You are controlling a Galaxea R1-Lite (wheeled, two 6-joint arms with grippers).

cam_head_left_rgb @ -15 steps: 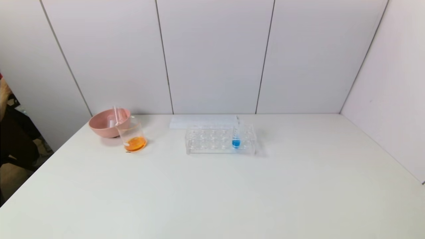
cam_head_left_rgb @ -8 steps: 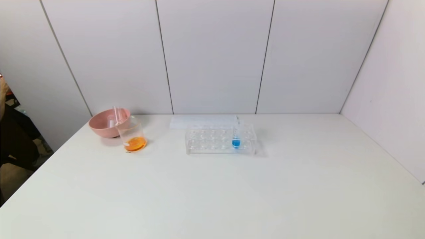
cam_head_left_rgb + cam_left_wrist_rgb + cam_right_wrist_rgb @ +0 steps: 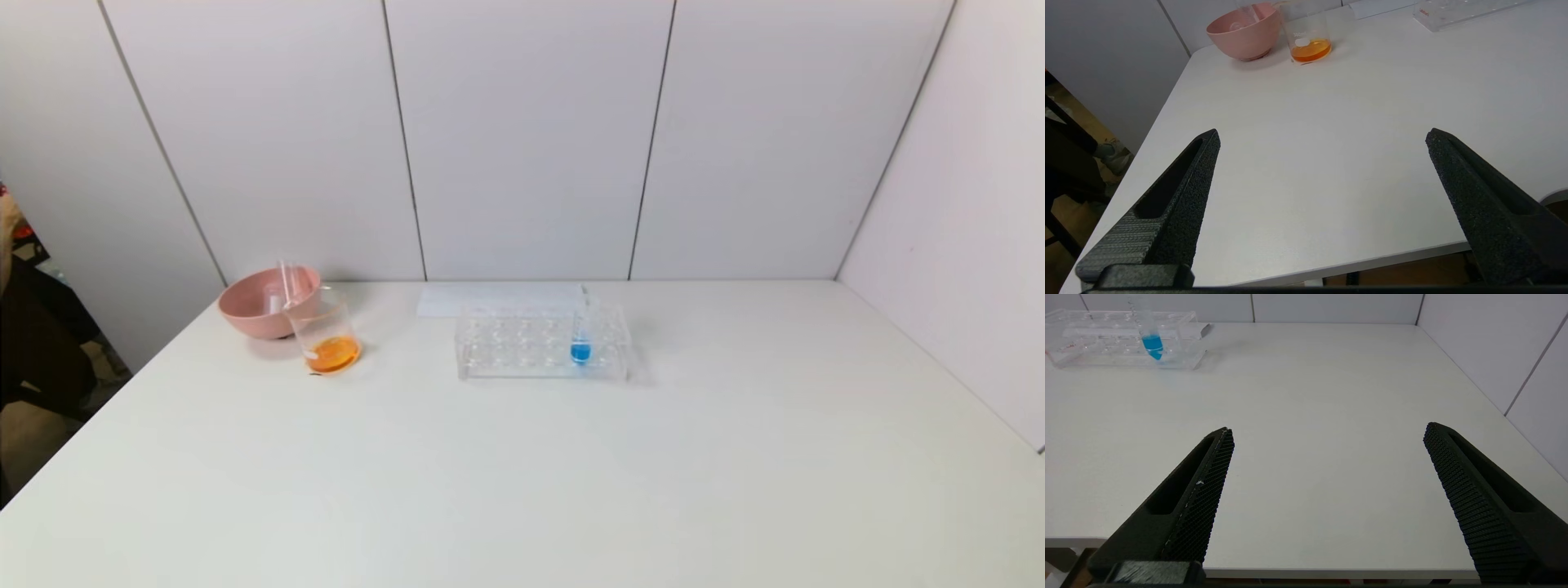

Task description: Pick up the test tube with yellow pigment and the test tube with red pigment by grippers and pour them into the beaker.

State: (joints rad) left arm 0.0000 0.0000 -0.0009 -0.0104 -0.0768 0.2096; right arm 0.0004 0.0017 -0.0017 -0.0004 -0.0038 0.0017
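While the last second goes by, nothing on the table (image 3: 522,474) moves. One beaker (image 3: 326,331) with orange liquid stands just beside one pink bowl (image 3: 260,304) — two empty tubes lean in that bowl. One blue tube (image 3: 580,335) stands in one clear rack (image 3: 522,347). The left gripper (image 3: 1323,136) and the right gripper (image 3: 1327,430) hang wide apart at the near table edge — both hold nothing.

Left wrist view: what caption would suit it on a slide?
Open left gripper hovers over the white table's near edge, far from the beaker of orange liquid beside the pink bowl.
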